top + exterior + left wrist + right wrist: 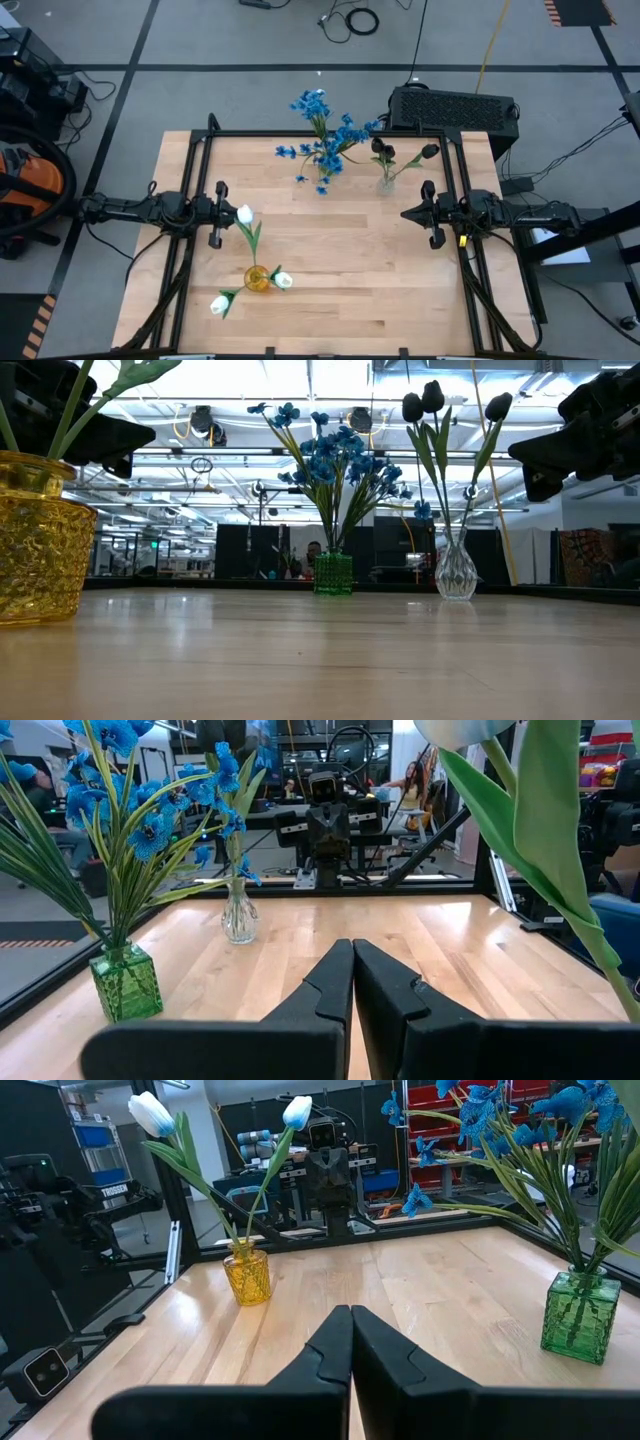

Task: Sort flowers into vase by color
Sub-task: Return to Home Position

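High view: all the flowers sit in vases, so nothing is loose on the light wooden table (340,290) and I judge the sorting done.

- The three white tulips (244,213) fan out of the ribbed yellow glass vase (257,279) at the near-left. Their stems lean apart because the vase mouth is wide.
- The clustered bright blue blooms (325,130) stand in the small green glass vase (322,187) at the far middle.
- The dark near-black tulips (380,148) stand in the clear glass bud vase (386,183) just beside it.

That makes one colour per vase.

The left gripper (352,948) hangs level at the table's left edge. Its two dark fingers are pressed together and carry nothing. One white bloom is close beside it in the high view, and I can't tell whether they touch.

The right gripper (351,1315) mirrors it at the right edge. It is also closed, empty and well apart from every vase.

Both arms face each other across the table, which reads as a parked home pose. It likely keeps the fingers clear of the thin stems so no vase gets tipped.
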